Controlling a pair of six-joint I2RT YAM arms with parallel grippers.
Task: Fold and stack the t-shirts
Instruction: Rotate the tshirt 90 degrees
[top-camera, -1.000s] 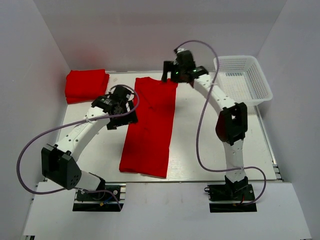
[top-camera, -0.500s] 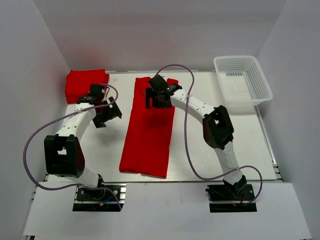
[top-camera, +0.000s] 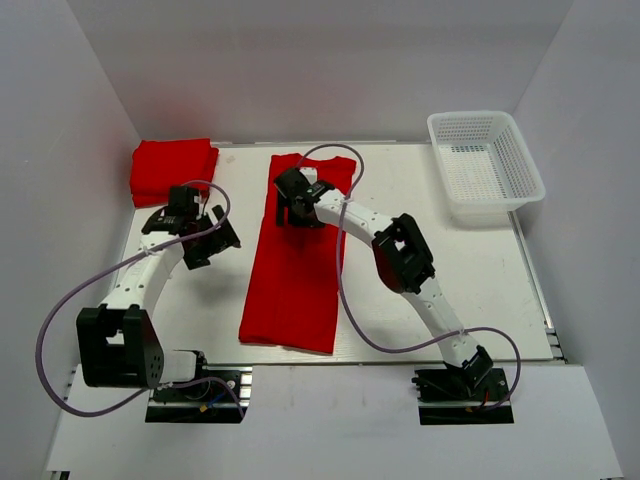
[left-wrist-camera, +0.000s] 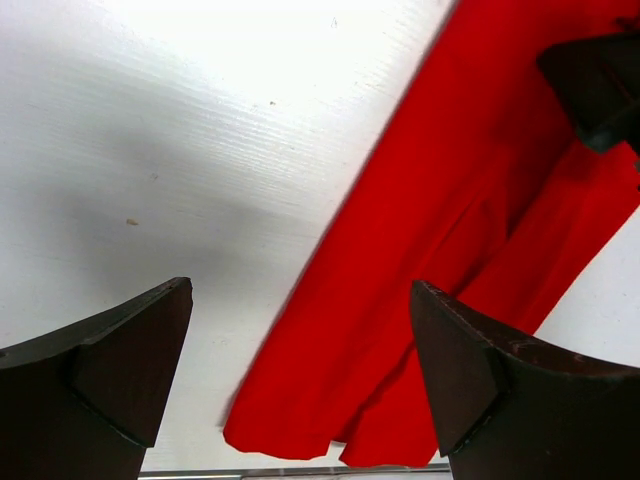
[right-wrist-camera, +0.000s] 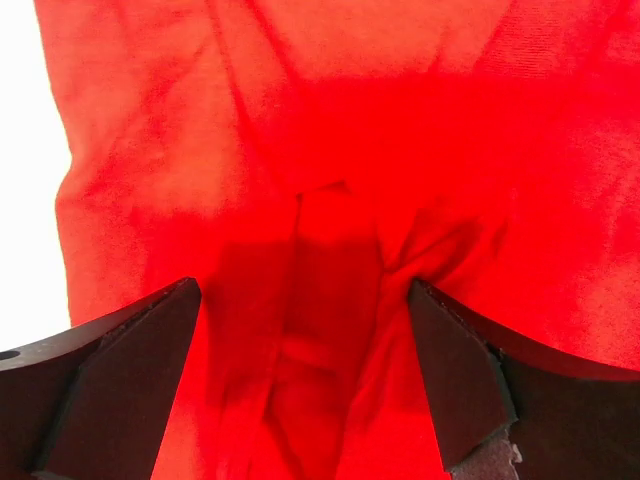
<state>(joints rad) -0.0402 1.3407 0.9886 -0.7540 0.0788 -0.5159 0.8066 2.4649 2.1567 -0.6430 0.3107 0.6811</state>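
A red t-shirt (top-camera: 296, 265) lies folded into a long strip down the middle of the table. It also shows in the left wrist view (left-wrist-camera: 440, 250) and fills the right wrist view (right-wrist-camera: 330, 150). A stack of folded red t-shirts (top-camera: 172, 170) sits at the far left. My right gripper (top-camera: 297, 208) is open, low over the upper part of the strip, with wrinkled cloth between its fingers (right-wrist-camera: 110, 390). My left gripper (top-camera: 205, 238) is open and empty over bare table left of the strip.
A white mesh basket (top-camera: 487, 165) stands at the far right. White walls close the table on the left, back and right. The table's metal front edge (top-camera: 400, 350) runs below the shirt's hem.
My right gripper swung from the far edge of the shirt leftward and down onto its upper part. My left gripper drew back left, away from the shirt.
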